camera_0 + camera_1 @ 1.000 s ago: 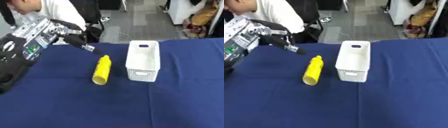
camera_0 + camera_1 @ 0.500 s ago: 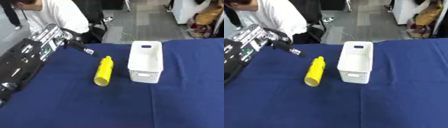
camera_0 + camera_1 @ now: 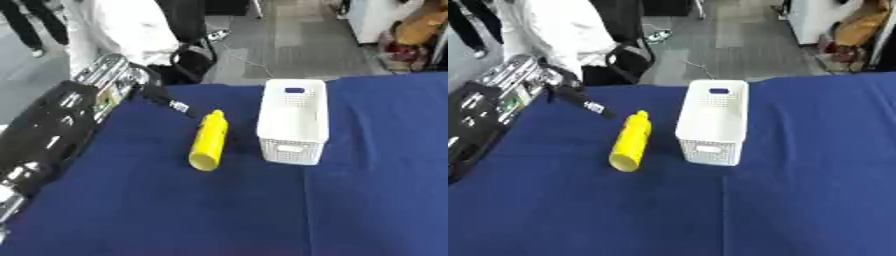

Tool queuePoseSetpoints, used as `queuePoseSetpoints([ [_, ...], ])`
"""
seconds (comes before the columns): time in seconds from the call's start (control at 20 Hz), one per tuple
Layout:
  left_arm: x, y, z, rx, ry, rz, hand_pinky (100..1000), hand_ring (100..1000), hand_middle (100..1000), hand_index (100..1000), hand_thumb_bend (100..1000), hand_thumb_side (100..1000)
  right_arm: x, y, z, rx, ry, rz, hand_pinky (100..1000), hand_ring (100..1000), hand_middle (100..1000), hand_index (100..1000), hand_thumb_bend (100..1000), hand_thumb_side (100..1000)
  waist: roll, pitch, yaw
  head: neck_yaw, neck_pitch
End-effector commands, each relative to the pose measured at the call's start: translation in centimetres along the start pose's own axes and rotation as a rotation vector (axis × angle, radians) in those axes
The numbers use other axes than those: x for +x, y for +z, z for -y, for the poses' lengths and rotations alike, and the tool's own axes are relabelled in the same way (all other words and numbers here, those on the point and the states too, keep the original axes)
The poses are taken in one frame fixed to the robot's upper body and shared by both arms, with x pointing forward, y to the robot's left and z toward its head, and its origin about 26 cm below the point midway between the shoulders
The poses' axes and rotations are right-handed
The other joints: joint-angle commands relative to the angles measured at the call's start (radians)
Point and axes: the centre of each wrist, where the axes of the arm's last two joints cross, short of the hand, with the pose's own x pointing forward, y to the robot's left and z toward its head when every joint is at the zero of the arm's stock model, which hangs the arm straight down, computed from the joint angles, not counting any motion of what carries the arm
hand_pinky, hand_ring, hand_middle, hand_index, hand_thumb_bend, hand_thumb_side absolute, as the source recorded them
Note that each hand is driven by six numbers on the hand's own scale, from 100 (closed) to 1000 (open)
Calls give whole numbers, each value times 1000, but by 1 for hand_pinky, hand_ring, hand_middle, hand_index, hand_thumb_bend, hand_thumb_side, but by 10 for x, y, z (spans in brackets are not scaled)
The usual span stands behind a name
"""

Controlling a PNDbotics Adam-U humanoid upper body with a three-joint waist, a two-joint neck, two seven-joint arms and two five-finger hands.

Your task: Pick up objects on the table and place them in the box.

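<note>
1. Near the middle of the blue table (image 3: 175,210), a yellow bottle (image 3: 209,140) is lying on its side, its narrow cap end pointing toward the far edge and its flat base facing the camera
2. Just to the right of the bottle, apart from it, a white perforated box (image 3: 293,121) is standing upright with its open top facing up; nothing can be seen inside it
3. Coming in from the left side, the black and silver left arm (image 3: 52,135) is reaching across the table's left edge
4. At the end of that arm, the left hand (image 3: 584,103) is pointing a dark extended finger toward the bottle's cap end, close to it but not touching; whether the remaining fingers are spread or curled cannot be told
</note>
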Motion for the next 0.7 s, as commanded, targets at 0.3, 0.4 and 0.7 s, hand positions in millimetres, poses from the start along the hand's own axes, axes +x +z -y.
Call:
queuePoseSetpoints([
  [0.3, -6, -4, -3, -2, -6, -48, 565, 804, 740, 751, 966, 1000, -1, -16, -6, -16, -16, 24, 225, 274, 321, 441, 100, 1000, 13, 4, -35, 40, -112],
  [0.4, -2, -9, 1, -16, -12, -44, 552, 795, 728, 744, 966, 1000, -2, -17, -8, -20, -22, 24, 225, 274, 321, 441, 100, 1000, 17, 6, -41, 39, -123],
  [0.7, 14, -24, 9, -53, -35, -65, 513, 765, 693, 716, 951, 1000, -4, -20, -11, -23, -38, 24, 226, 274, 321, 442, 100, 1000, 26, 8, -53, 54, -176],
])
